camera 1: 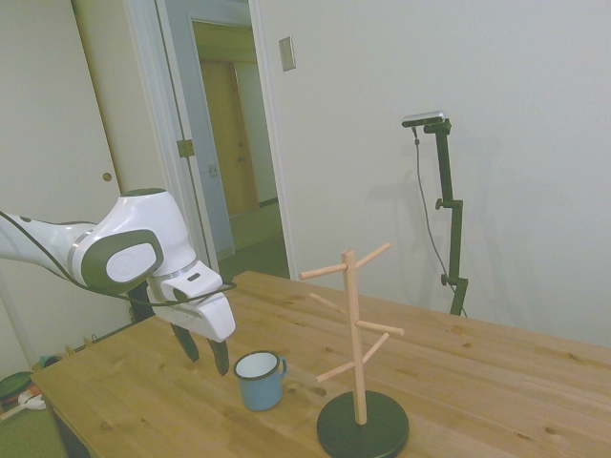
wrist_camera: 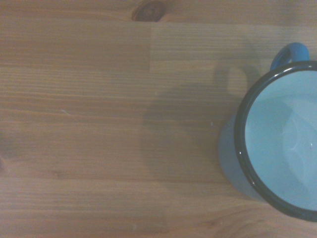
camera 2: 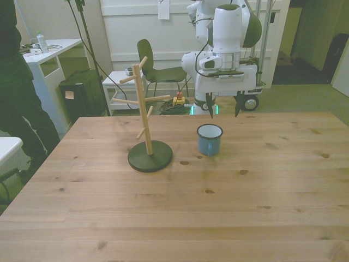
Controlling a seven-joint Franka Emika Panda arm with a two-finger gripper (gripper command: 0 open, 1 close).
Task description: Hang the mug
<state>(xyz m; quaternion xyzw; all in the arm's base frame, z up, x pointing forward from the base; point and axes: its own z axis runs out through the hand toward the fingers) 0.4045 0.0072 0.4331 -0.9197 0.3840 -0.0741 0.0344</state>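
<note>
The mug [camera 2: 209, 139] is found unhung on the table [camera 2: 229, 207] beside the peg stand [camera 2: 145, 120], with the gripper [camera 2: 223, 107] spread open, empty, just behind it.

Green chair [camera 2: 158, 68], white desk [camera 2: 46, 57]

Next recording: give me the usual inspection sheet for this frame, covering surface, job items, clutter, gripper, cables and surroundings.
Surface: wooden table, knotty planks, bare apart from the job's things.
Job's things: mug upright on the table, not hung; wooden peg stand upright on its dark round base, at the front view's left of the mug, pegs empty.
Clutter: nothing seen on the table.
Gripper: gripper open, fingers pointing down, above the table just behind the mug, holding nothing.
Cables: black cable along the arm; cords on the floor beyond the table.
Surroundings: chair, white desk, person standing at the front view's left; open doorway.
</note>
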